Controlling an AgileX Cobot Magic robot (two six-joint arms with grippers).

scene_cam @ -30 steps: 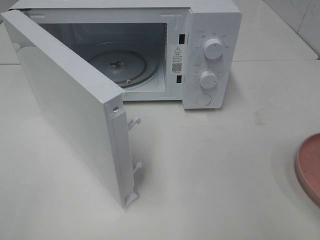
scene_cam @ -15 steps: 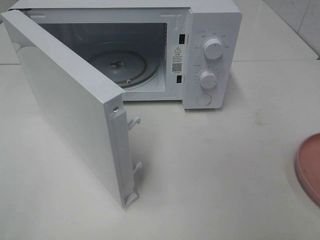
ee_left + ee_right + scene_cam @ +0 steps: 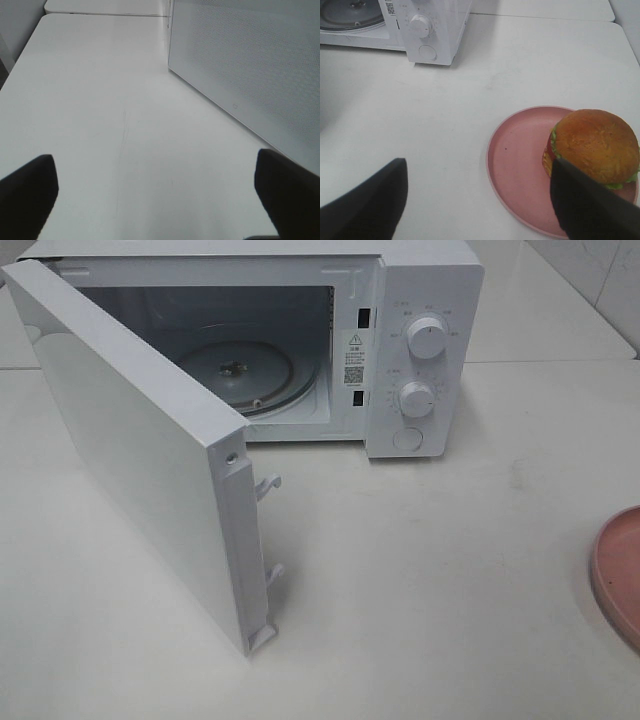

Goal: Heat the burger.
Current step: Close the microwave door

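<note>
Burger [image 3: 594, 145] partly hidden behind right end effector [image 3: 480, 200]; both end effectors spread wide, empty.

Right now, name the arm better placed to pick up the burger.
Right. Its open gripper hangs just short of the burger on the pink plate; the left gripper faces bare table beside the microwave door.

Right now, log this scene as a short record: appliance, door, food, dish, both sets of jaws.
appliance: white microwave, two round knobs
door: white microwave door swung open, glass turntable bare
food: golden-bun burger on the dish
dish: round pink plate on white table
left gripper: jaws open, holding nothing
right gripper: jaws open, beside burger
</note>
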